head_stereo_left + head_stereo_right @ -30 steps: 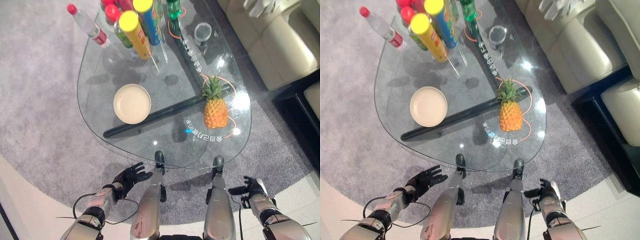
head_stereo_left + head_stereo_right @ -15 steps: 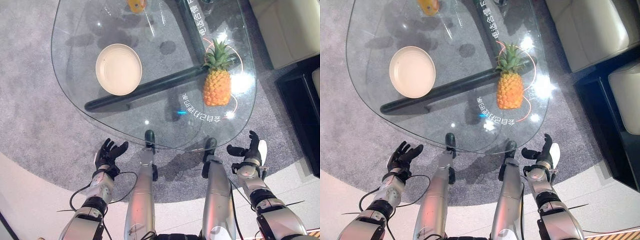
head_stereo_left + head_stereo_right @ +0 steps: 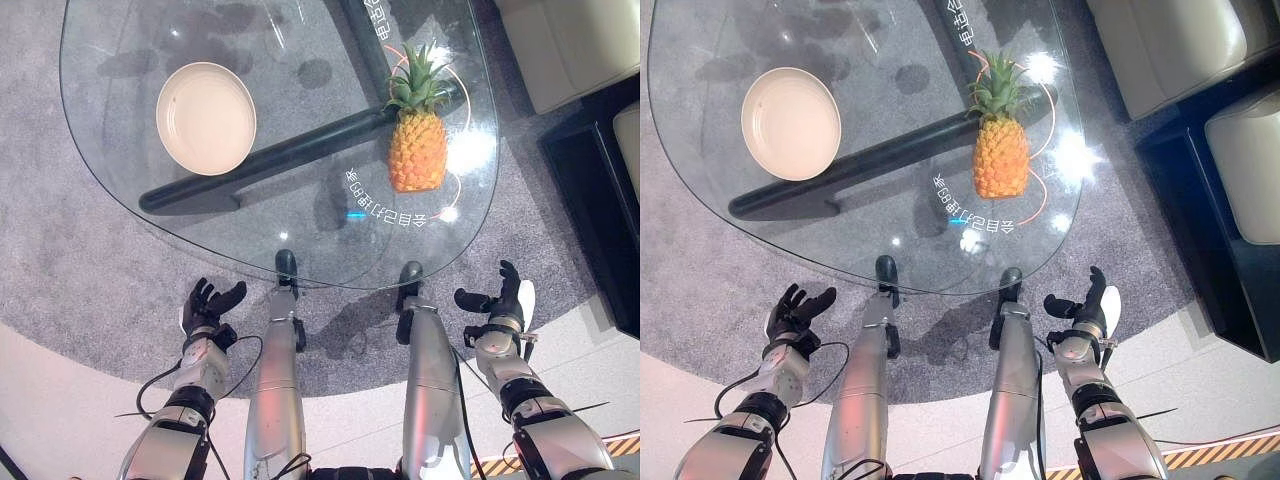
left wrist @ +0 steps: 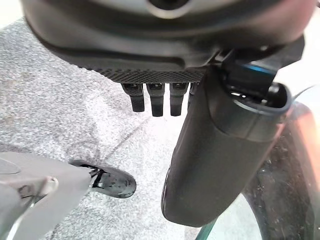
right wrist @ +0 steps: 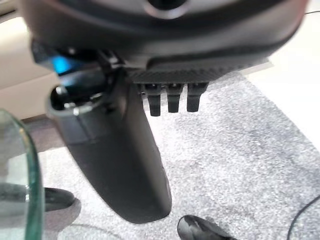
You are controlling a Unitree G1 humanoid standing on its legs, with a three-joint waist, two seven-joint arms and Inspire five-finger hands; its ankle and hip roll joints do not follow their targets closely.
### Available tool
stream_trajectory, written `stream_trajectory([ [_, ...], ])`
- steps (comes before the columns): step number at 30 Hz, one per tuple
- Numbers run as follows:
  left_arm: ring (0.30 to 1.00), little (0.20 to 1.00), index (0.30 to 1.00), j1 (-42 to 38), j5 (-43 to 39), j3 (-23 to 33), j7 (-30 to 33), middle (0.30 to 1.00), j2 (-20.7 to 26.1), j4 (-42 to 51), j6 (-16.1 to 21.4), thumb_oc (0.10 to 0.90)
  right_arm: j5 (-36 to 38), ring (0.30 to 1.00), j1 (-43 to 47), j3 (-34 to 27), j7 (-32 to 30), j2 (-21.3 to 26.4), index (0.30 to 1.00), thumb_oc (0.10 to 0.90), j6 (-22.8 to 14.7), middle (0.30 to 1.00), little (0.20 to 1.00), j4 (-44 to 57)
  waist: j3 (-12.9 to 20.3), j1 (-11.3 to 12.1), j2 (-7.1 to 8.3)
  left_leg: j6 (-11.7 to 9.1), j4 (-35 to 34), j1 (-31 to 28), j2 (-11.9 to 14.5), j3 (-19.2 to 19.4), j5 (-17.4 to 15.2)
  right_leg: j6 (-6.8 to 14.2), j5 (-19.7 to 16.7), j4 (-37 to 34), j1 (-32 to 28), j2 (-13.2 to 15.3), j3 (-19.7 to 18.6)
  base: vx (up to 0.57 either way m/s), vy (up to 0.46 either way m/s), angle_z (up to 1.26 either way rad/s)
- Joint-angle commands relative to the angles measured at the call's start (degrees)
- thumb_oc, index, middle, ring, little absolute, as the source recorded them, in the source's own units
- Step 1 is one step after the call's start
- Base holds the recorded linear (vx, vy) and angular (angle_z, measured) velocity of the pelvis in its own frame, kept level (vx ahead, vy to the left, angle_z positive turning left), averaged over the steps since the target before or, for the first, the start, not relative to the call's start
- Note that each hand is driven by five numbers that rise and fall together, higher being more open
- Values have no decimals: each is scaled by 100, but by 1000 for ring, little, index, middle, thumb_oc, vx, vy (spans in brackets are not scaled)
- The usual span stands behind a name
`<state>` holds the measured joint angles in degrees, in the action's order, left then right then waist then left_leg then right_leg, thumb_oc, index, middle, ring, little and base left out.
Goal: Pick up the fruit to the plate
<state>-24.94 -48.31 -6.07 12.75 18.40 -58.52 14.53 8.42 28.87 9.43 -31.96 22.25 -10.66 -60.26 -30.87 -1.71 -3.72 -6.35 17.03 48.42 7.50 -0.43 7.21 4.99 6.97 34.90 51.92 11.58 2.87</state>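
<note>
A grey carpet [image 3: 80, 270] covers the floor beneath a rounded glass worktop [image 3: 250, 255], whose dark bar-shaped base [image 3: 290, 150] shows through the clear top. Cream sofa cushions [image 3: 1180, 40] stand beyond the worktop's right side. The pineapple [image 3: 417, 145] lies on the right part of the glass, its green crown pointing away from the robot, with an orange line looping around it on the surface. The cream plate [image 3: 205, 117] sits on the left part of the glass, well apart from the fruit and holding nothing. The left robot hand [image 3: 207, 305] hangs below the worktop's near edge with fingers spread and nothing in it. The right robot hand [image 3: 497, 305] is likewise low near the edge, fingers straight and splayed, grasping nothing.
</note>
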Motion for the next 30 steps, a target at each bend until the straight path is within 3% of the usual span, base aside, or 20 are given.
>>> stream_trajectory([
  [1, 900, 900, 900, 188, 106, 63, -60, 900, 218, -187, 254, 800, 236, 900, -180, -60, -634, 358, 900, 800, -236, 900, 900, 44, 108, 132, 91, 118, 1014, 254, -87, -135, -753, 117, -634, -546, 35, 86, 5, 0, 0, 0],
  [5, 900, 900, 900, 220, 106, -29, -111, 900, 210, -181, 252, 800, 586, 900, -102, -326, -1145, 623, 900, 800, -333, 900, 900, -16, 108, 149, 84, 113, 974, 213, -93, -137, -757, 131, -650, -597, -13, 92, 35, 0, 0, 0],
  [10, 900, 900, 900, 311, 161, -109, -235, 900, 287, -181, 304, 800, 1205, 900, 58, -963, -1732, 1106, 900, 800, -892, 900, 900, 83, 108, 186, 84, 139, 925, 178, -98, -135, -764, 152, -662, -622, -70, 99, 99, 11, -32, 1],
  [15, 900, 900, 900, 385, 184, -164, -86, 900, 311, 73, 197, 800, 1209, 900, 184, -1094, -2518, 1308, 900, 800, -1050, 900, 900, 1322, 108, 180, 118, 154, 788, 136, -115, -126, -709, 165, -703, -698, -100, 115, 167, 0, -9, 2],
  [18, 900, 900, 900, 413, 195, -154, 3, 900, 304, 168, 157, 800, 976, 900, 237, -1150, -2837, 1339, 900, 800, -1111, 900, 900, 2278, 108, 147, 154, 159, 690, 95, -119, -115, -672, 174, -721, -768, -127, 105, 187, 0, 0, 0],
  [21, 900, 900, 900, 367, 188, -146, -6, 900, 286, 139, 148, 800, 676, 900, 315, -1133, -2761, 1335, 900, 800, -1224, 900, 900, 2800, 108, 136, 151, 173, 606, 55, -149, -109, -640, 177, -732, -830, -156, 118, 205, -2, 11, 1],
  [30, 900, 900, 900, 510, 216, 19, -80, 900, 124, 166, 218, 800, -1008, 900, -11, -770, -2639, 1068, 900, 800, -839, 900, 900, 5037, 108, 16, 144, 197, 515, 3, -178, -34, -602, 177, -720, -891, -158, 151, 148, 4, 50, 1],
])
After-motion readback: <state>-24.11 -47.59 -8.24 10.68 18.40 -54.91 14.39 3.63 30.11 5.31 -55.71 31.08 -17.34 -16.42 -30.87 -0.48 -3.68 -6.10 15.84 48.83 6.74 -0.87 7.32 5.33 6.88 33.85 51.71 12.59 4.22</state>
